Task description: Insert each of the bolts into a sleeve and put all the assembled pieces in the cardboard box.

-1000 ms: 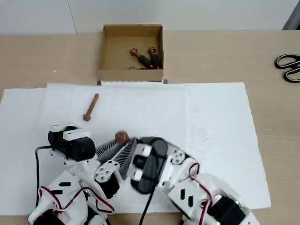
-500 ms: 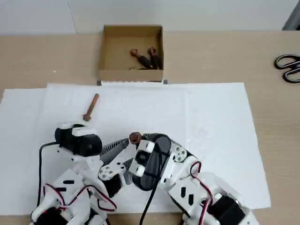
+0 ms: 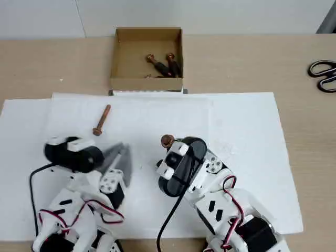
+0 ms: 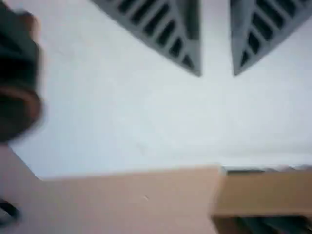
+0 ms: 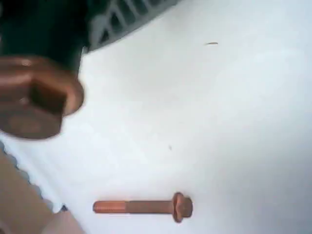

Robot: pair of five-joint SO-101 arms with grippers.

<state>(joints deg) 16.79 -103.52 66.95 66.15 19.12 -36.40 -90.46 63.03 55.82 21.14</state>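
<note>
Looking down from above, the right gripper (image 3: 169, 148) sits over the middle of the white sheet (image 3: 247, 126), its jaws pinching a held bolt (image 3: 167, 140) whose copper head pokes up at the tip. The right wrist view brings that head up close, with something dark just behind it (sleeve or jaw, I cannot tell which). The same view shows the loose bolt (image 5: 144, 207) lying flat on the sheet, well apart from the held one.

From overhead, the loose bolt lies slanted near the sheet's far left part, between the left gripper (image 3: 122, 157) and the cardboard box (image 3: 122, 58). The left gripper hangs over the sheet beside the right arm. Its own wrist view makes plain what the overhead view only hints at: the two grey ribbed fingers (image 4: 170, 34) are spread with nothing between them, bare sheet under the gap.

The box stands on the table (image 3: 252, 63) just past the sheet's far edge, with finished pieces (image 3: 165, 65) lying along its right wall. Scissors (image 3: 323, 76) rest at the table's far right.
</note>
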